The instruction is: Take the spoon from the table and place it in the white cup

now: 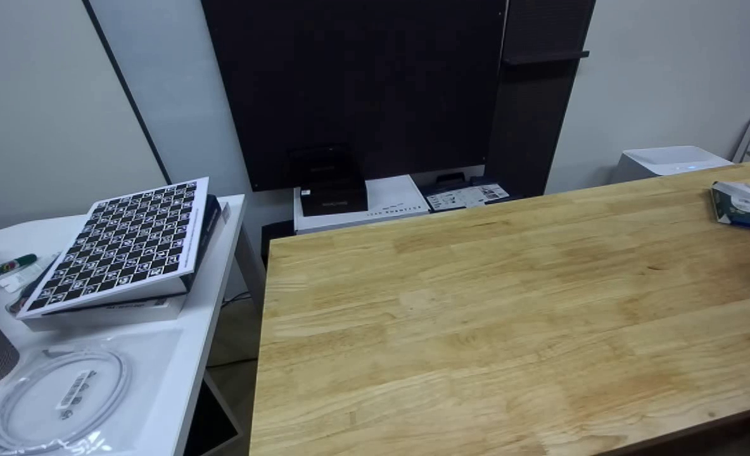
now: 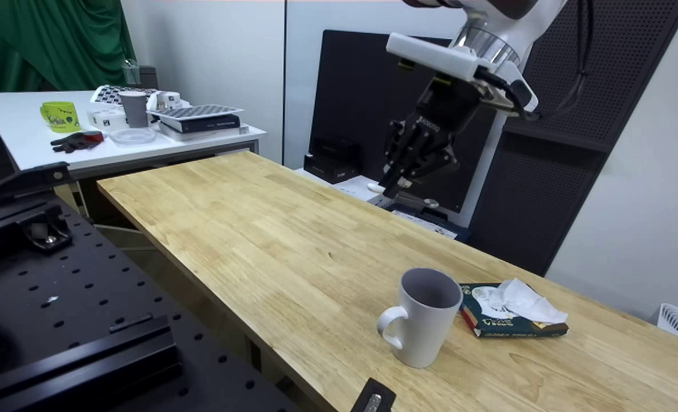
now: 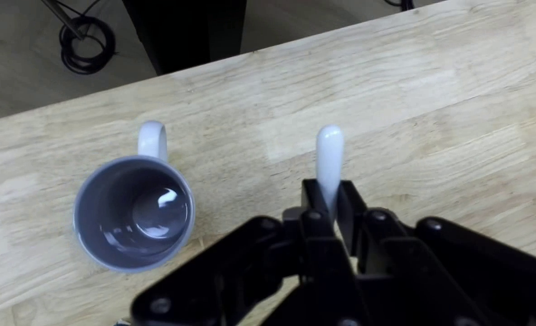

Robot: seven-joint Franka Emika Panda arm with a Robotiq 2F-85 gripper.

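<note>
The gripper (image 2: 392, 182) is clenched on the spoon (image 3: 329, 151), holding it up in the air, well above the wooden counter (image 2: 270, 229). In the wrist view a pale, smooth, rounded end of the spoon sticks out ahead of the gripper, squeezed between its jaws; the rest is mostly hidden by the gripper, and whether that end is handle or bowl cannot be told.

The white cup (image 2: 426, 323) stands upright on the wooden counter, lower than the gripper and well apart from it. Seen from the wrist, it sits to the left of the gripper, its mouth and grey inside facing the camera, its handle pointing the same way as the jutting end of the spoon.

Below the gripper and off to the right in an exterior view lies a dark green box (image 2: 502, 329) with a crumpled white tissue (image 2: 528, 301) on top, just beside the cup; whether box and cup touch is unclear. The arm (image 2: 531, 27) is above and to the right of the gripper, and a black board (image 2: 353, 97) stands behind it. Far to the left of the gripper, a white counter (image 2: 24, 126) carries a bright green mug (image 2: 59, 116) and a grey cup (image 2: 134, 109).
</note>
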